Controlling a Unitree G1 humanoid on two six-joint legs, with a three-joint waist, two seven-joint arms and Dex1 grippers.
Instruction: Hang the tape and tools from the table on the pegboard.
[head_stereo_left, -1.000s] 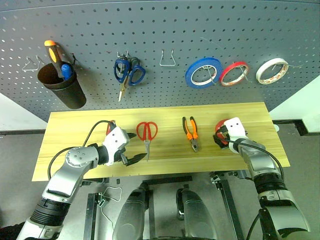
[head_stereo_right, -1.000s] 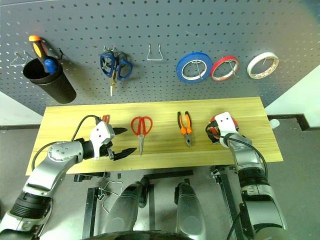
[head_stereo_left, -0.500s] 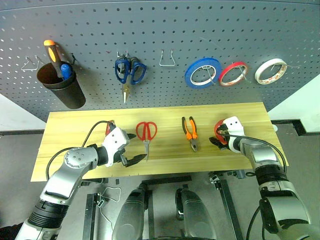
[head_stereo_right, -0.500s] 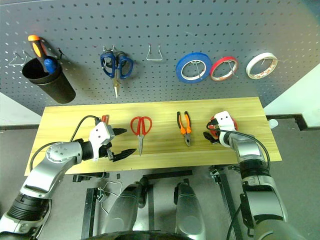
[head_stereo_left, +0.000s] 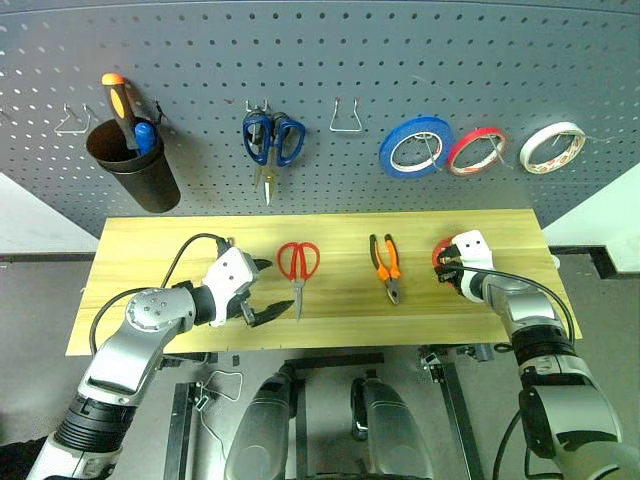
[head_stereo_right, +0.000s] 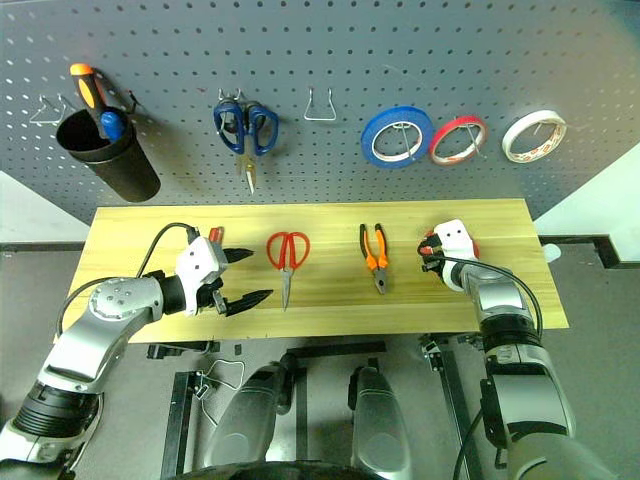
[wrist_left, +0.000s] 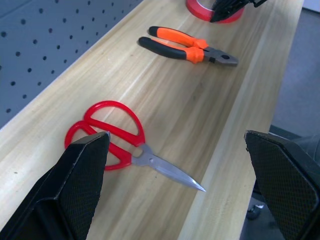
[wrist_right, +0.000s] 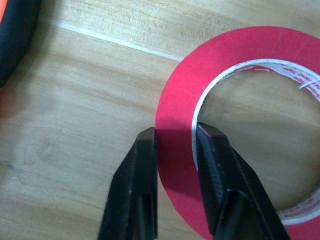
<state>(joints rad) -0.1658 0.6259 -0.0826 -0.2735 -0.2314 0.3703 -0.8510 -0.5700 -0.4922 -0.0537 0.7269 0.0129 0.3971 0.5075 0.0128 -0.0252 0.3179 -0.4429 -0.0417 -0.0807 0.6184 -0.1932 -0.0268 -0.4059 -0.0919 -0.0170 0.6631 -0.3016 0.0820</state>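
Note:
The red tape (wrist_right: 240, 55) lies flat on the right part of the wooden table (head_stereo_left: 180, 245). My right gripper (wrist_right: 175, 137) is shut on its band, one finger outside the ring and one in the hole. The red-handled scissors (head_stereo_left: 296, 262) and the orange-and-black pliers (head_stereo_left: 385, 265) lie mid-table, untouched. My left gripper (head_stereo_left: 272, 290) hovers open just left of the scissors (wrist_left: 107, 132), its fingers (wrist_left: 75, 190) spread wide with nothing between them. A bit of red shows behind the left gripper's white housing (head_stereo_right: 213, 234); I cannot tell what it is.
On the pegboard (head_stereo_left: 330, 50) hang blue scissors (head_stereo_left: 272, 140), a blue roll (head_stereo_left: 415, 145), a red roll (head_stereo_left: 475, 150) and a white roll (head_stereo_left: 552, 147). A black cup (head_stereo_left: 135, 170) holds screwdrivers. Two wire hooks stand bare.
My right gripper has shut on the red tape's band. The left gripper stays open in the same place. The head camera has shifted slightly.

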